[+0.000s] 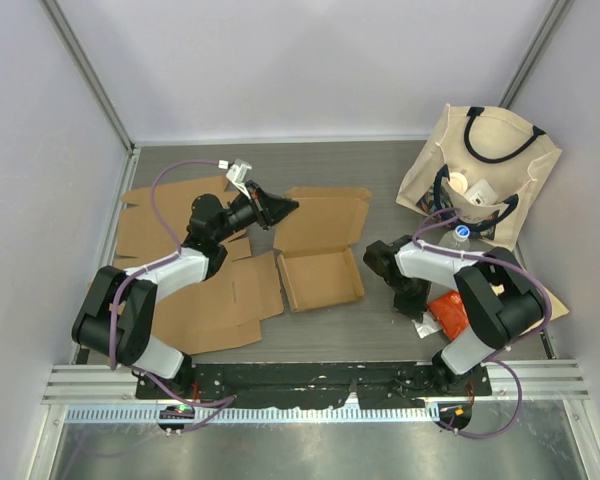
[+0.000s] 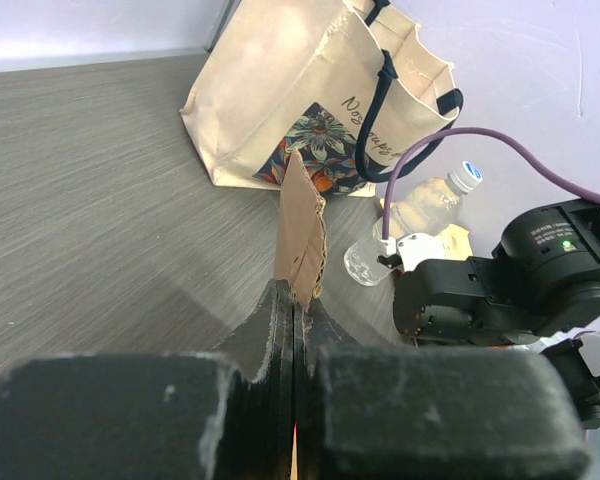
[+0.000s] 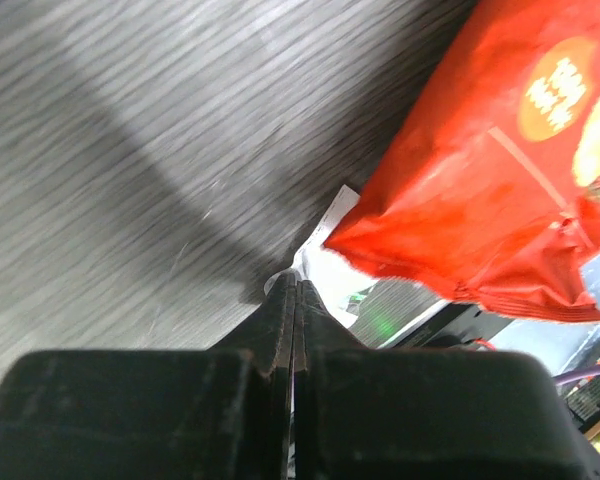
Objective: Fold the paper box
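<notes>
Walled by pale panels (image 1: 310, 60). Floored with grey wood-grain counter (image 1: 350, 160). Open paper box (image 1: 320, 280) just right of left tool (image 2: 295, 300), one flap pinched tight between its fingers. Right tool (image 3: 295, 290) pressed fully shut on thin white packet, beside red packet (image 3: 480, 170).

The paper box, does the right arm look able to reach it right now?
Probably yes. The paper box lies just left of the right gripper, with only bare table between them. The red snack bag sits on the other side, out of the way.
</notes>
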Robot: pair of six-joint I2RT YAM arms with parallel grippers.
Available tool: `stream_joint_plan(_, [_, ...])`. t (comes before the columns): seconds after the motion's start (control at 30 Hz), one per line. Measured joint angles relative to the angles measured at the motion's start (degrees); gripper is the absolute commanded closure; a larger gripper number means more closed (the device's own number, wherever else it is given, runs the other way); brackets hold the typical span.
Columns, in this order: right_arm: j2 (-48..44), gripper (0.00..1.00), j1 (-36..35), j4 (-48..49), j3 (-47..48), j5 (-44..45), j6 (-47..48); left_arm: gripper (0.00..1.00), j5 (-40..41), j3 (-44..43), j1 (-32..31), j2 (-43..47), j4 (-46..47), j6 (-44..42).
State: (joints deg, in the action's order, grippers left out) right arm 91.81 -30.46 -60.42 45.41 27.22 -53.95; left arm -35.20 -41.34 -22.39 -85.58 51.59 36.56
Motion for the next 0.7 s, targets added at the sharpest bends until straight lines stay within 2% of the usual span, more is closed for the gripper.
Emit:
stream_joint_plan(0.27, [-1.79,0.99,-7.06,3.85,3.56,-8.98,-1.29,1.0,0.02,0.26,0.0,0.0,0.0,-0.02])
stream_joint_plan(0.3, [-1.95,0.96,-7.89,5.99,4.76,-9.4,-1.42,1.0,0.02,0.28,0.0,0.0,-0.02,-0.04])
stream_joint_plan(0.37, [-2.62,0.84,-8.81,9.14,6.29,-9.44,-0.96,1.0,0.02,0.31,0.0,0.0,-0.02,-0.15])
stream_joint_plan(0.4, [-3.52,0.67,-8.96,10.91,6.86,-9.29,0.09,1.0,0.02,0.31,0.0,0.0,-0.02,-0.24])
stream_joint_plan(0.5, [-7.21,0.27,-8.9,12.87,7.08,-8.17,1.38,1.0,0.0,0.31,0.0,0.0,-0.04,-0.83])
stream_joint_plan(0.57, [-10.58,0.19,-8.76,12.74,6.67,-7.32,1.25,1.0,0.0,0.31,0.0,0.0,-0.09,-1.07])
stream_joint_plan(0.7, [-15.1,0.15,-7.67,12.48,3.23,-7.85,-0.63,1.0,-0.02,0.31,0.0,0.0,-0.13,-1.38])
